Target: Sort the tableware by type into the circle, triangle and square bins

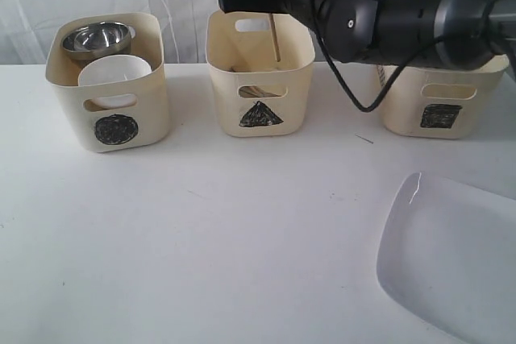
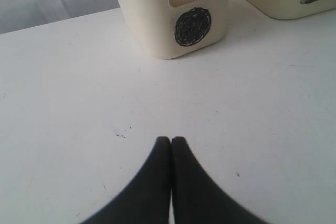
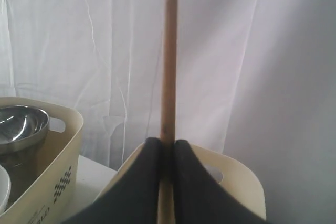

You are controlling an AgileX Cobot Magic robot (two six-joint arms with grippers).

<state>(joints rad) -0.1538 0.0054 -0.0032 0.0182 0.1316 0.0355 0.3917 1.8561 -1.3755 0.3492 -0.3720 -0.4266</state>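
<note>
We note chopstick (image 3: pixel 169 51) upright, pinched between right jaws, which are closed on it. Its lower end is inside triangle bin (image 1: pixel 222 94). Circle bin (image 1: pixel 153 110) holds steel bowl (image 1: pixel 98 36) and white bowl (image 1: pixel 115 70). Square bin (image 1: pixel 403 110) partly hidden by right arm (image 1: pixel 403 26). Plate (image 1: pixel 451 255) lies on tabletop (image 1: pixel 201 239). We see left jaws pressed together, empty, high over tabletop away from circle bin.
</note>
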